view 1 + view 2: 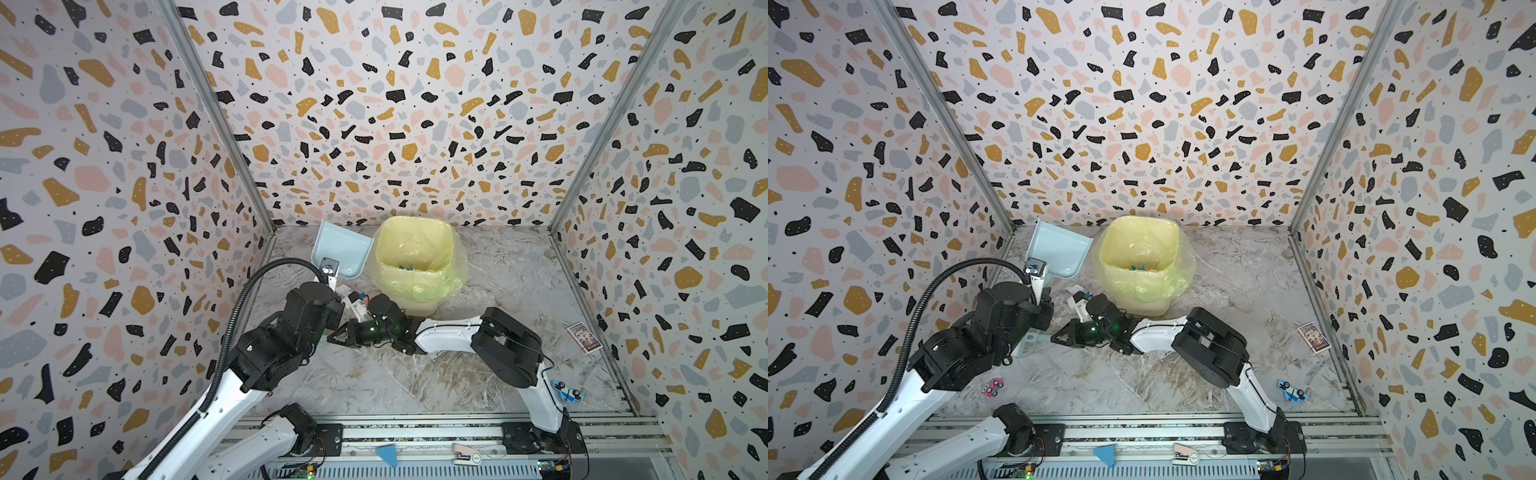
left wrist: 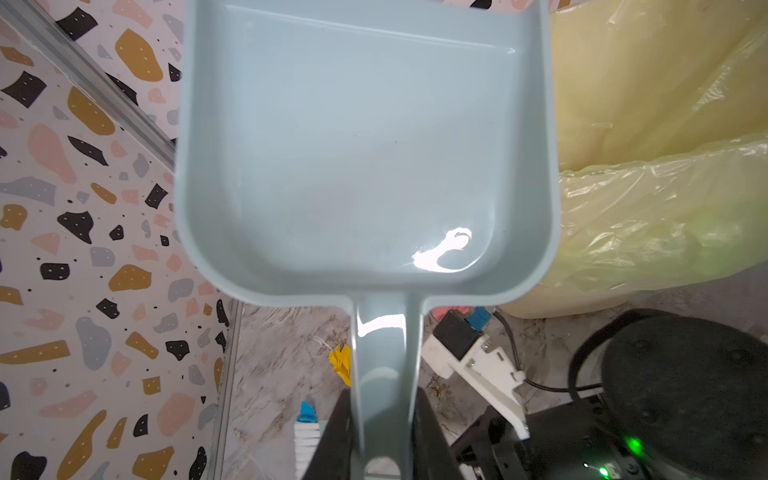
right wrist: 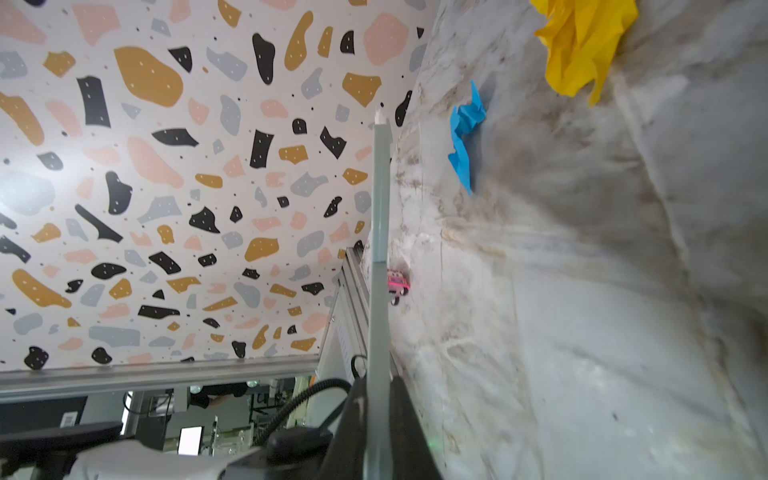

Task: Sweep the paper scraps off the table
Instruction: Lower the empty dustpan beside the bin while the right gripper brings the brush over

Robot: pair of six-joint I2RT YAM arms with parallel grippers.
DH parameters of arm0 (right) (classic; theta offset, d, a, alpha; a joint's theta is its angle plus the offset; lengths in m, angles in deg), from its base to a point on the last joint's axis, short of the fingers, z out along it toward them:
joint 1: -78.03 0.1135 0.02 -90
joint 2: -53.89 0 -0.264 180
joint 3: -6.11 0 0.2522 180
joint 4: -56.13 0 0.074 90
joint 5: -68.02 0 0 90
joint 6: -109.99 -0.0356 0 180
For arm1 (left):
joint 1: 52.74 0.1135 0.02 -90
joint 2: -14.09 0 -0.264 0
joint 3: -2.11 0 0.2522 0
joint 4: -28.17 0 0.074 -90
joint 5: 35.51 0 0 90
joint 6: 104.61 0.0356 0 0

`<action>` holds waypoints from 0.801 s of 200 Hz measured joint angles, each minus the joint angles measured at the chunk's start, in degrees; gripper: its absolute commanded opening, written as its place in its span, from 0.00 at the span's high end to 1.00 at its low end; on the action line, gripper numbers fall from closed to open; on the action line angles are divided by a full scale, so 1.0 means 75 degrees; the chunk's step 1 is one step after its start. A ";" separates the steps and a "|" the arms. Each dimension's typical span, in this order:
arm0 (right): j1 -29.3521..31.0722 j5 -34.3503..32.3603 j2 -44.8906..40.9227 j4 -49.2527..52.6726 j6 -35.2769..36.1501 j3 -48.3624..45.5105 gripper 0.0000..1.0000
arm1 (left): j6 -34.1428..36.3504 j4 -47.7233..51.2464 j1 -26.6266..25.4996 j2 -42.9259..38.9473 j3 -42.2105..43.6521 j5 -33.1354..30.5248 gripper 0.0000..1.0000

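The left gripper (image 2: 380,440) is clamped on the handle of a pale blue dustpan (image 1: 343,247), a black finger on either side. The pan is held up off the table (image 1: 478,374) with its open lip tilted toward the back wall, just beside the yellow-lined waste bin (image 1: 446,249).

The right gripper (image 1: 1059,337) reaches across the middle, low over the marble. Its jaws are pressed together on the thin grey-blue handle of a brush (image 3: 380,208) – the white bristles show in the left wrist view beside the dustpan handle.

Of the paper scraps, a few bright blue bits (image 1: 405,267) lie at the bottom of the bin. Others are on the table:
- a crumpled yellow scrap (image 3: 582,41) and a blue scrap (image 3: 465,137) lie near each other on the left side, under the raised pan and hidden by the left arm in both top views
- a white scrap (image 1: 1073,289) lies between the dustpan and the foot of the bin

A pink toy car (image 1: 993,386) sits near the left front edge. A blue toy car (image 1: 567,390) is at the right front, and a small printed card box (image 1: 584,337) lies by the right wall – all well apart from the scraps
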 measured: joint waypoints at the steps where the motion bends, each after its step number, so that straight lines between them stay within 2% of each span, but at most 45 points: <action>1: 0.0000 0.0000 0.0023 -0.0006 -0.0017 0.0023 1.00 | 0.0000 0.0000 0.0006 -0.0003 0.0006 0.0006 1.00; 47: 0.0230 -0.0478 0.1346 -0.0044 -0.0694 0.1632 1.00 | -0.0192 -0.0020 0.0058 -0.0303 0.0379 0.0361 1.00; 96: 0.0291 -0.1078 0.1778 0.0382 -0.1402 0.2052 1.00 | -0.0487 -0.0009 0.0064 -0.0533 0.0746 0.0810 1.00; 132: 0.0248 -0.1282 0.1749 0.0886 -0.1690 0.1929 1.00 | -0.0595 0.0000 0.0064 -0.0527 0.0746 0.1064 1.00; 160: 0.0204 -0.1323 0.0915 0.0944 -0.1810 0.0691 1.00 | -0.0670 0.0108 0.0064 -0.0510 0.0746 0.1297 1.00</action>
